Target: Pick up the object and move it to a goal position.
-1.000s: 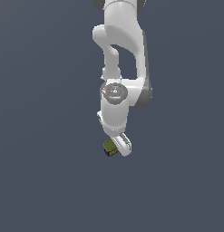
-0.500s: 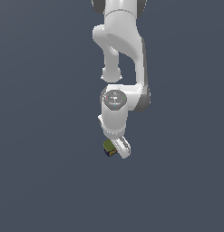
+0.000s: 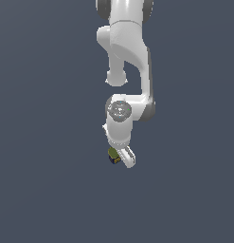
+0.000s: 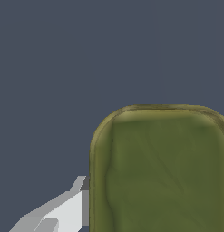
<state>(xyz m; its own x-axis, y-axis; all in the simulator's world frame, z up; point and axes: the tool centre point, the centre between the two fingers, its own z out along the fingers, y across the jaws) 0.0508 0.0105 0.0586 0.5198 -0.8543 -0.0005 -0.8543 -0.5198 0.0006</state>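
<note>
The tin (image 3: 113, 155) sits on the tabletop at about ten o'clock from my hand (image 3: 122, 159), right against it. One finger (image 4: 63, 210) lies beside its olive top, but I cannot tell whether I grip it. I judge this the grasp step; next I must close firmly, then lift.

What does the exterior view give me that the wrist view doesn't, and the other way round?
Only the exterior view shows most of the arm, and the tin's dark blue side.

Only the wrist view shows the tin's olive-yellow top up close, with its rounded corners, and one finger right beside the tin's edge; contact cannot be confirmed.

Both show the tin at the gripper on a plain dark grey background.
</note>
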